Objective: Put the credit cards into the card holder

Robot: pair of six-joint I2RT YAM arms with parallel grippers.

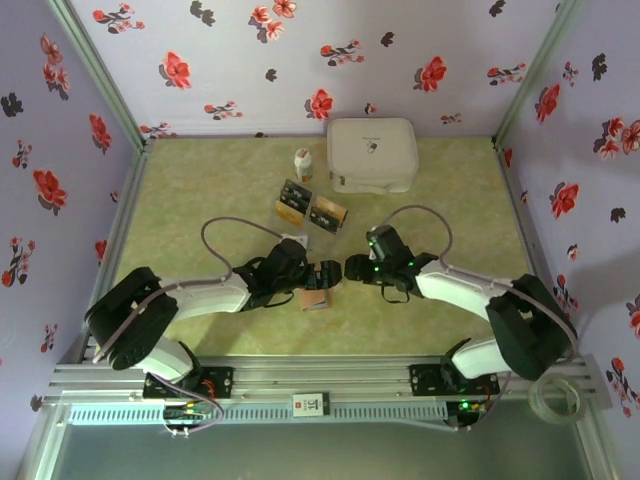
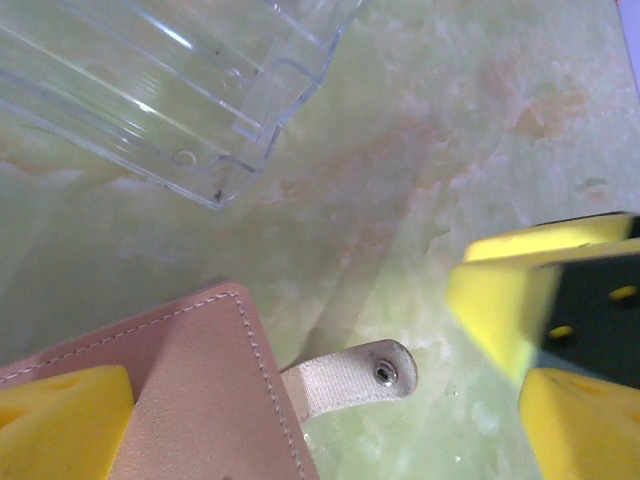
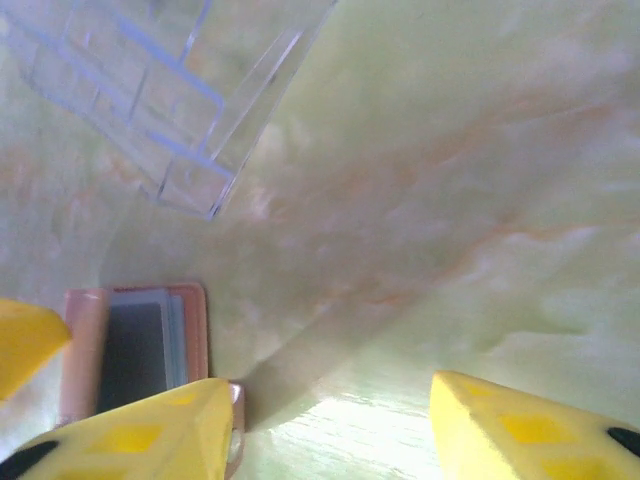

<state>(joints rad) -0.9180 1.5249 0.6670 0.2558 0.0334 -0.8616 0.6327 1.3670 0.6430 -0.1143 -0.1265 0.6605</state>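
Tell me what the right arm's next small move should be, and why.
Probably reach the right gripper, its jaws apart and empty, out toward the credit cards. They stand in a clear plastic rack on the table near the white bottle, beyond the card holder, which sits beside the gripper with its grey inside showing.

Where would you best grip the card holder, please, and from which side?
I'd pinch the card holder across its stitched edge by the snap strap, coming down from above with the open left gripper, which hangs over it. It lies flat on the table, so that thin edge seems the best hold.
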